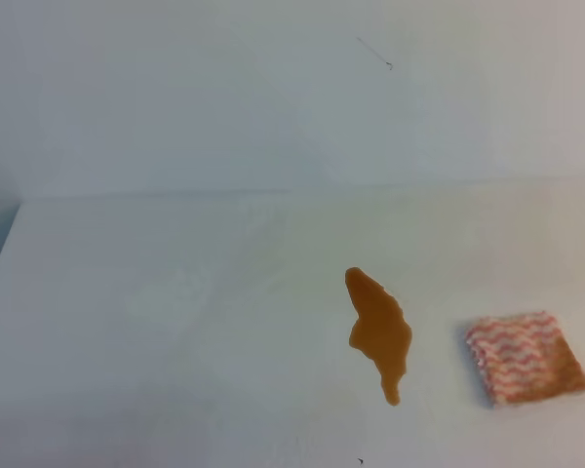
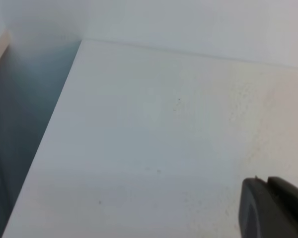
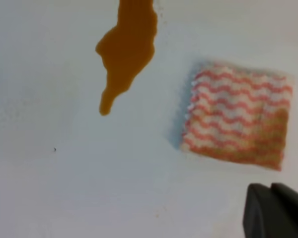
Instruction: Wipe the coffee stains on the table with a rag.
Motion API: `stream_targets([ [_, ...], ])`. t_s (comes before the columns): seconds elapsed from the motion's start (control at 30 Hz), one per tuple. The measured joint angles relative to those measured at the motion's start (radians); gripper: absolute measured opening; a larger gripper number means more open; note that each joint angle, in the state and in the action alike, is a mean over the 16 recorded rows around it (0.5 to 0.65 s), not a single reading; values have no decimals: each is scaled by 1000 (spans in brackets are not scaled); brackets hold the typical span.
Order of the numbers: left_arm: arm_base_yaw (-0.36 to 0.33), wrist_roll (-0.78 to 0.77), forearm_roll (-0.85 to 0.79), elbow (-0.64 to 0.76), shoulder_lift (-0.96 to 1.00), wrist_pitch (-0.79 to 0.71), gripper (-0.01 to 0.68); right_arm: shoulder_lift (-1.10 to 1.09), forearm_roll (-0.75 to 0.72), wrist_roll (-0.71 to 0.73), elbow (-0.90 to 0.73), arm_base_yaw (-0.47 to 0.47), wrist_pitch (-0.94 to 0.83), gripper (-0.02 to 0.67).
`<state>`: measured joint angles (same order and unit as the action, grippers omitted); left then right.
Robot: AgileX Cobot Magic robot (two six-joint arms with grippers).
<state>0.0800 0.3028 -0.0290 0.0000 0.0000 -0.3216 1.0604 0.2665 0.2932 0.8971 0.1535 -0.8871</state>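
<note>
The coffee stains [image 1: 378, 331] form one amber-brown blotch with a thin tail, lying right of the table's [image 1: 175, 322] middle. The rag [image 1: 526, 358], pink-red and white with wavy stripes and a tan edge, lies flat to the blotch's right, a short gap apart. The right wrist view looks down on the blotch [image 3: 129, 44] and the rag [image 3: 237, 121]; only a dark piece of my right gripper [image 3: 275, 210] shows, below the rag and clear of it. A dark piece of my left gripper [image 2: 273, 208] hangs over bare tabletop [image 2: 139, 148]. Neither gripper appears in the exterior high view.
A white wall [image 1: 273, 97] rises behind the table. The table's left edge [image 1: 2, 255] drops to a dark gap [image 2: 20, 139]. Faint dried smears [image 1: 171, 297] mark the surface left of the blotch.
</note>
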Motion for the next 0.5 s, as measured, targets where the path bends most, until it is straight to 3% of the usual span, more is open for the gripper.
stream_targets([
  [0.5, 0, 0, 0, 11, -7, 5, -1, 347, 137, 36, 53, 29, 104, 422],
])
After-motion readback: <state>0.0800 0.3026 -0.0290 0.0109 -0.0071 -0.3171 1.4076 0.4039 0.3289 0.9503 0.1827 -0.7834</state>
